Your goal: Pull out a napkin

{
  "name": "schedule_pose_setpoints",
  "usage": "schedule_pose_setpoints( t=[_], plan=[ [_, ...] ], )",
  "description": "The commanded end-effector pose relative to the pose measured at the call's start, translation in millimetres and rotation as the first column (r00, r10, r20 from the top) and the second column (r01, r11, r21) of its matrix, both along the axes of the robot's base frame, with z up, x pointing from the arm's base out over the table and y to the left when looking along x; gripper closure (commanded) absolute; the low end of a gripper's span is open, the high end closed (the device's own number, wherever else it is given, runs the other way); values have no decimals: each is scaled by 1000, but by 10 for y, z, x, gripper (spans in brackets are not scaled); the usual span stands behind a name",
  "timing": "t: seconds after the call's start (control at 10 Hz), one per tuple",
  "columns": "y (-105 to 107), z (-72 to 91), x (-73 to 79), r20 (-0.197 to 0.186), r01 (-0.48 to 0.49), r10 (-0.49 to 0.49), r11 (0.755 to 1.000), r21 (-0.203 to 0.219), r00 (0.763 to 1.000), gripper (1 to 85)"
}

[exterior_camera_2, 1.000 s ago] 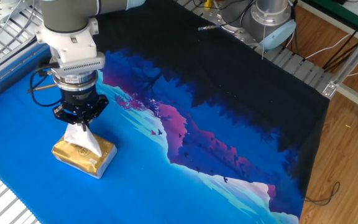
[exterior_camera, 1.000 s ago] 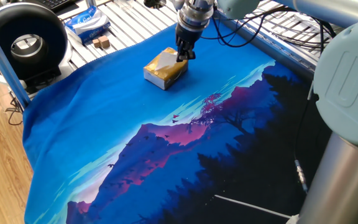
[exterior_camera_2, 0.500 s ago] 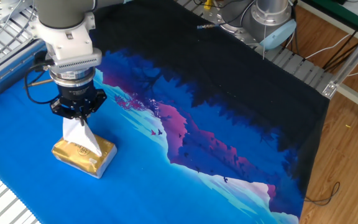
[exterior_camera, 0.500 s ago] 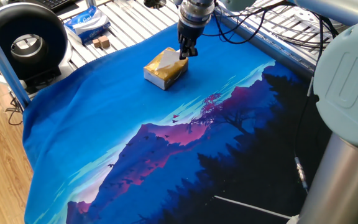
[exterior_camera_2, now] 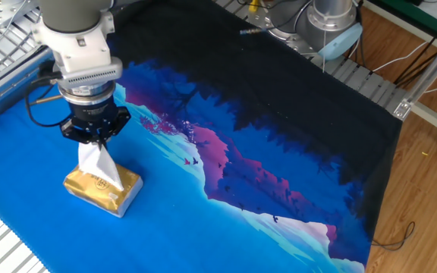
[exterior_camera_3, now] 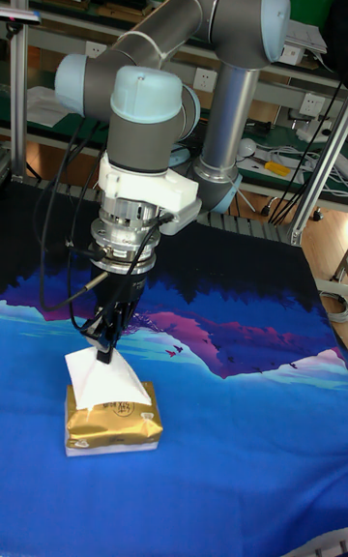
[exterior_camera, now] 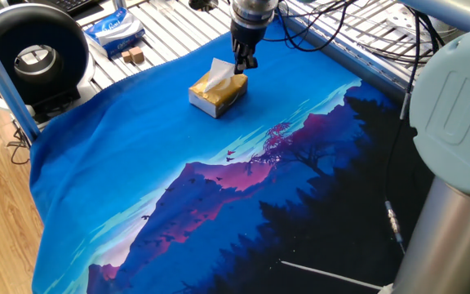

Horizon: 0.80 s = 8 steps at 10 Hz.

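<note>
A golden-yellow tissue pack (exterior_camera: 217, 95) (exterior_camera_2: 102, 192) (exterior_camera_3: 112, 419) lies on the blue cloth. A white napkin (exterior_camera: 219, 75) (exterior_camera_2: 95, 161) (exterior_camera_3: 102, 378) rises out of its top as a stretched peak, its lower part still in the pack. My gripper (exterior_camera: 241, 64) (exterior_camera_2: 91, 141) (exterior_camera_3: 102, 354) hangs just above the pack, shut on the napkin's upper tip. The pack rests flat on the cloth.
A blue-and-white plastic packet (exterior_camera: 113, 29) and small brown blocks (exterior_camera: 132, 56) lie on the metal rack behind the cloth. A black round device (exterior_camera: 31, 57) stands at the left. The printed cloth (exterior_camera: 219, 188) covers the table; cables (exterior_camera: 333, 37) hang behind the arm.
My gripper has risen with the napkin's tip, drawing more white paper out of the pack into a taller peak. The pack has stayed in place.
</note>
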State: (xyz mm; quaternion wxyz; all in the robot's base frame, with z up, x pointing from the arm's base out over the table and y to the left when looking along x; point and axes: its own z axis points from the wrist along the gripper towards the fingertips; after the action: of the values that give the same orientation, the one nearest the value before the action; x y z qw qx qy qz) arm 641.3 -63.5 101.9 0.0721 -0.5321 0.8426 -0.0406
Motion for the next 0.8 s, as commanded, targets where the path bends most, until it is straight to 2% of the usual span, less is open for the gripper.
schedule_pose_setpoints(
  t=[0.0, 0.7],
  plan=[
    [53, 104, -22, -11, 12, -12, 1000, 14, 1000, 847],
    [53, 165, -69, -32, 12, -12, 1000, 9, 999, 847]
  ],
)
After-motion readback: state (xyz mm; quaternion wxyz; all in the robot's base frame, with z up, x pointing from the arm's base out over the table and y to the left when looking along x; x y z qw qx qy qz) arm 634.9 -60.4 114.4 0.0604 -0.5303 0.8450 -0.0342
